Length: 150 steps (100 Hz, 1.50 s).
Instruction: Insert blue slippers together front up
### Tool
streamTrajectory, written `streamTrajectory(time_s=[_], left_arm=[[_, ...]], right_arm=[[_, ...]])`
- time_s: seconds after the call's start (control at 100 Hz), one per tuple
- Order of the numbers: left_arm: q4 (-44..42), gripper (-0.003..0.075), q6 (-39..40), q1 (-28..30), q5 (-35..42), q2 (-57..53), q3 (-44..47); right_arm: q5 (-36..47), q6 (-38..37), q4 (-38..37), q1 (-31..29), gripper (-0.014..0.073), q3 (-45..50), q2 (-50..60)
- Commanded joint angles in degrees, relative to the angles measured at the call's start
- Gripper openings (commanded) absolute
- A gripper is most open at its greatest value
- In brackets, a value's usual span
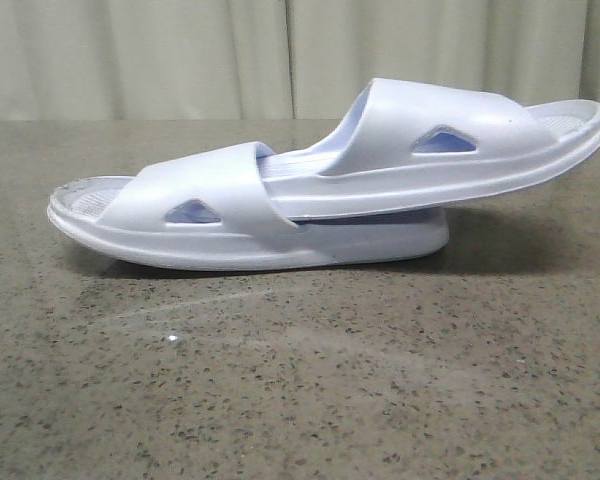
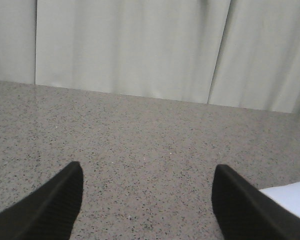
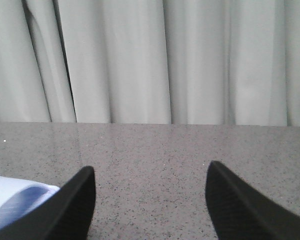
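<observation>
- Blue slippers [image 1: 310, 190] lay nested on the speckled counter [image 1: 300, 390], in the middle of the front view, well before the pale curtain [image 1: 180, 55].
- Lower slipper [image 1: 210, 215] sat flat with its strap over the tip of the upper slipper [image 1: 450, 140]; wedged so, the upper one rode tilted, its free end lifted clear of the counter.
- Judged done or nearly so: joined already, footbeds up.
- Left end effector [image 2: 147, 200] hung released, fingers wide apart with only bare counter between, a pale slipper edge just beside one finger.
- Right end effector [image 3: 150, 200] likewise spread and gripping nothing, a slipper end beside it; probably parked clear of the pair.
</observation>
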State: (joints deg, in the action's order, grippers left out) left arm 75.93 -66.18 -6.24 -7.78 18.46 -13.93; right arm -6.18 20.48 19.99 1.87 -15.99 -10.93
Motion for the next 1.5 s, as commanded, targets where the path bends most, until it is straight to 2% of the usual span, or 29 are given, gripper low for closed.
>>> streamTrajectory(time_s=[0.0,0.07,0.16,0.33,0.5,1.49], left_arm=[[1.05,0.0475,0.02,-0.45,1.22,0.27,-1.42],[1.05,0.0463,0.02,-0.45,1.22,0.27,-1.42],[1.05,0.0399,0.02,-0.45,1.22,0.27,-1.42],[1.05,0.0204,0.02,-0.45,1.33,0.27,-1.42],[1.05,0.0014,0.02,-0.45,1.33,0.27,-1.42],[1.05,0.0016,0.02,-0.45,1.33,0.27,-1.42]], right_arm=[[4.46,0.55,-0.42,-0.38,0.0388,-1.46,-0.39],[4.83,0.55,-0.42,-0.38,0.0336,-1.46,-0.39],[4.98,0.55,-0.42,-0.38,0.0225,-1.46,-0.39],[4.98,0.55,-0.42,-0.38,0.0015,-1.46,-0.39],[4.98,0.55,-0.42,-0.38,-0.0090,-1.46,-0.39],[4.33,0.55,-0.42,-0.38,-0.0092,-1.46,-0.39]])
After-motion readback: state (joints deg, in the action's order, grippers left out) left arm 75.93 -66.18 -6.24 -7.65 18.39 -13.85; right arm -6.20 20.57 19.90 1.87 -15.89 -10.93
